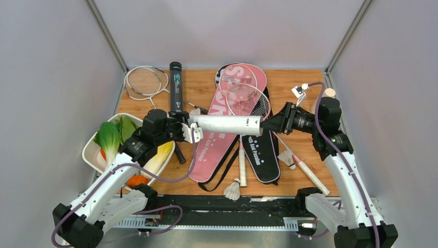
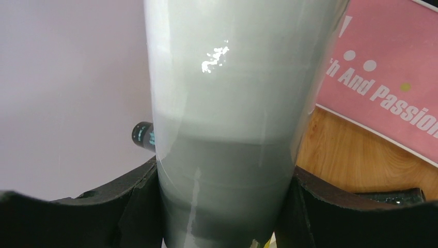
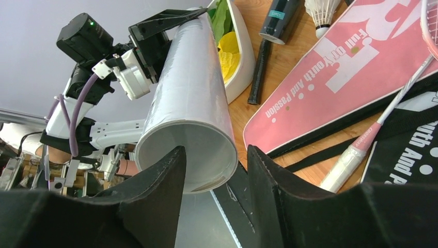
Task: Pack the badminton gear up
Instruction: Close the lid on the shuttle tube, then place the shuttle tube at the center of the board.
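Currently, white tube (image 1: pixel 227 124): aloft and level above the pink bag (image 1: pixel 217 150). Your left fingers (image 2: pixel 103 206) clamp one end; your right fingers (image 3: pixel 155 206) stand parted at its open mouth, gripping nothing. Loose on the surface (image 1: pixel 289 85): shuttlecocks (image 1: pixel 233 190), rackets (image 1: pixel 248 101), black tube (image 1: pixel 175 85), black bag (image 1: pixel 262 155). Packing looks barely begun.
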Tool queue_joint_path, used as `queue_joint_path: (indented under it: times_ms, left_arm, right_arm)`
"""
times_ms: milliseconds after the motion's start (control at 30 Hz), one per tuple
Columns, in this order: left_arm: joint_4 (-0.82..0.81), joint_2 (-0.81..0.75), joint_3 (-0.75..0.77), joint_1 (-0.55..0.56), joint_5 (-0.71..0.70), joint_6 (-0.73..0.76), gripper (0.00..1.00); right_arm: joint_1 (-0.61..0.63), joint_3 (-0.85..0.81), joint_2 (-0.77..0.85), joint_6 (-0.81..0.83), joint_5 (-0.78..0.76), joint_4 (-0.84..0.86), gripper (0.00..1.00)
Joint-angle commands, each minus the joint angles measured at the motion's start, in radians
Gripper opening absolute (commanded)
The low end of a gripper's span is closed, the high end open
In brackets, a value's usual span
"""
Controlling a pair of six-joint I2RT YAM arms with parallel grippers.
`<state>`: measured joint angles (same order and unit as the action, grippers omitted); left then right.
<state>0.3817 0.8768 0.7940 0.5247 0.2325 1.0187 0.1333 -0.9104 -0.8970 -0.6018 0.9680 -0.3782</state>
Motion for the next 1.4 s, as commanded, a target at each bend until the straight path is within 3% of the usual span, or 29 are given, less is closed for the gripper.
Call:
queue_joint_path:
  times_ms: [0,67,167,300,333,500,600,767,900,1167,1300,1367]
  left_arm:
    - [-0.277,-0.001,0.054,0.032,0.257,-0.092,0.13]
    - [-0.300,0.004,0.059,0.032,0.257,-0.134,0.13]
    - [-0.321,0.004,0.082,0.031,0.184,-0.236,0.14]
    - [-0.299,0.009,0.123,0.031,0.156,-0.431,0.16]
    - [-0.313,0.015,0.129,0.031,0.170,-0.546,0.17]
    - [-0.351,0.062,0.191,0.031,0.206,-0.935,0.16]
    - [-0.405,0.086,0.198,0.031,0.227,-1.131,0.15]
    - [-0.608,0.067,0.136,0.041,0.243,-1.367,0.16]
    - [-0.630,0.069,0.115,0.062,0.228,-1.435,0.18]
    - [-0.628,0.104,0.093,0.147,0.252,-1.504,0.20]
    - [-0.645,0.106,0.072,0.170,0.275,-1.535,0.22]
    - [-0.633,0.104,0.067,0.172,0.283,-1.541,0.24]
  right_arm:
    - [0.056,-0.012,-0.007,-0.052,0.051,0.071,0.51]
    - [0.056,-0.021,-0.005,-0.070,0.049,0.078,0.54]
    - [0.055,-0.066,0.021,-0.104,-0.005,0.079,0.84]
    - [0.057,-0.179,0.102,-0.111,-0.199,0.093,0.98]
    - [0.056,-0.204,0.124,-0.100,-0.257,0.101,1.00]
    - [0.056,-0.173,0.224,-0.119,-0.399,0.348,1.00]
    - [0.056,-0.111,0.231,-0.164,-0.360,0.552,1.00]
    - [0.081,-0.055,0.140,-0.238,-0.289,0.694,1.00]
    - [0.204,-0.069,0.063,-0.163,-0.394,0.682,1.00]
    - [0.528,-0.249,-0.205,-0.006,-0.577,0.653,1.00]
    - [0.609,-0.335,-0.351,0.009,-0.576,0.661,0.98]
    - [0.632,-0.339,-0.391,0.003,-0.589,0.689,0.92]
